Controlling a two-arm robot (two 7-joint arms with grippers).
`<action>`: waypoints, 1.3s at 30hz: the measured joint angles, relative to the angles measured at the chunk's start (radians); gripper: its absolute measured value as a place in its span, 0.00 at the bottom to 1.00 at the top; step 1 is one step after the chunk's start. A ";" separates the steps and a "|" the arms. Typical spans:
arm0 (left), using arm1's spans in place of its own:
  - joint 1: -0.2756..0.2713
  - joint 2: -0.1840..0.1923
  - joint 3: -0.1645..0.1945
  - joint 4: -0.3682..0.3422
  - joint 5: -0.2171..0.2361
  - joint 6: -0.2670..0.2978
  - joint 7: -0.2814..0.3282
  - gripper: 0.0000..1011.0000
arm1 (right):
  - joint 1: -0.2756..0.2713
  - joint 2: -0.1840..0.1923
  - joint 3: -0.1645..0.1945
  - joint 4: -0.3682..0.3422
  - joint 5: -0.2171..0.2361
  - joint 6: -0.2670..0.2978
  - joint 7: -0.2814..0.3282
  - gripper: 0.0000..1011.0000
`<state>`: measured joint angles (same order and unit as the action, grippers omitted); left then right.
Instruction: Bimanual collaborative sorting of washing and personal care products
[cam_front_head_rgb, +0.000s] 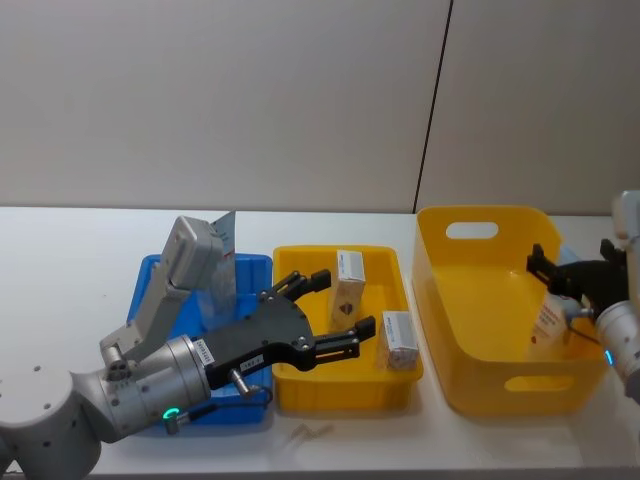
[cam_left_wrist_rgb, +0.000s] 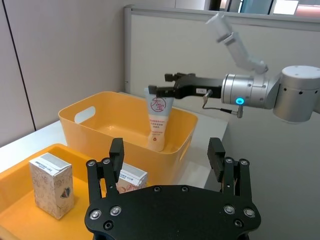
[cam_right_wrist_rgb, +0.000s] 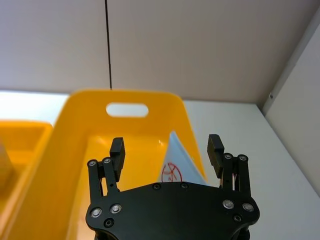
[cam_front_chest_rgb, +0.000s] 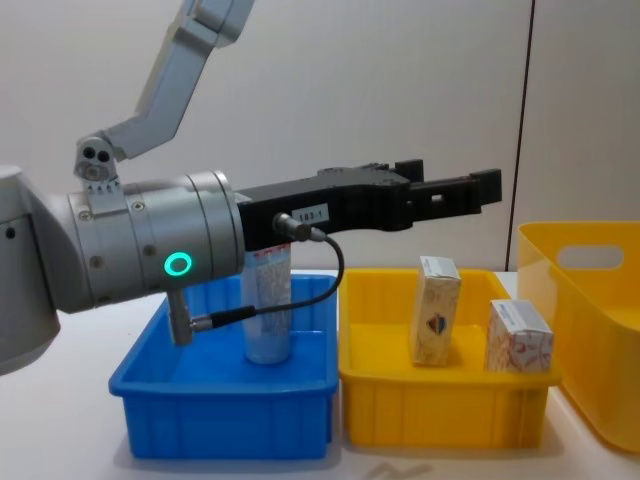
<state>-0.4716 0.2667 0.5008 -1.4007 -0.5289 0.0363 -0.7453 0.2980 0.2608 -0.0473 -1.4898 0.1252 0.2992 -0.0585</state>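
Standing cap-down against the inner wall of the yellow basket (cam_front_head_rgb: 490, 400), one pale-blue tube (cam_left_wrist_rgb: 156, 120) has its crimped end just under the right claw (cam_right_wrist_rgb: 166, 142), between fingers that are spread wide and not pinching it. That arm reaches level across the basket's rim. The left claw (cam_left_wrist_rgb: 166, 150) is also spread wide and holds nothing; its forearm stretches out level, fingers pointing to the right. Directly beneath those fingers is the yellow tray (cam_front_chest_rgb: 440, 415), with two cream boxes in it: a taller box (cam_front_chest_rgb: 435, 310) upright and a shorter box (cam_front_chest_rgb: 518, 340) near it, not touching. Under the left wrist, the blue tray (cam_front_chest_rgb: 220, 415) holds a second tube (cam_front_chest_rgb: 268, 305) standing upright.
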 joint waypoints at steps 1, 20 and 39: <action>0.000 0.000 0.000 0.000 0.000 0.000 0.000 0.99 | -0.003 -0.002 0.004 -0.008 0.004 -0.005 0.002 0.99; 0.011 0.005 -0.002 -0.010 0.013 0.000 0.033 0.99 | -0.052 -0.012 0.026 -0.096 0.057 -0.070 0.031 0.99; 0.091 0.045 -0.018 -0.088 0.127 -0.008 0.284 0.99 | -0.230 0.049 -0.114 -0.220 0.128 -0.203 0.095 0.99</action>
<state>-0.3808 0.3114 0.4831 -1.4884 -0.4022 0.0280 -0.4615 0.0683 0.3094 -0.1608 -1.7095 0.2536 0.0964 0.0369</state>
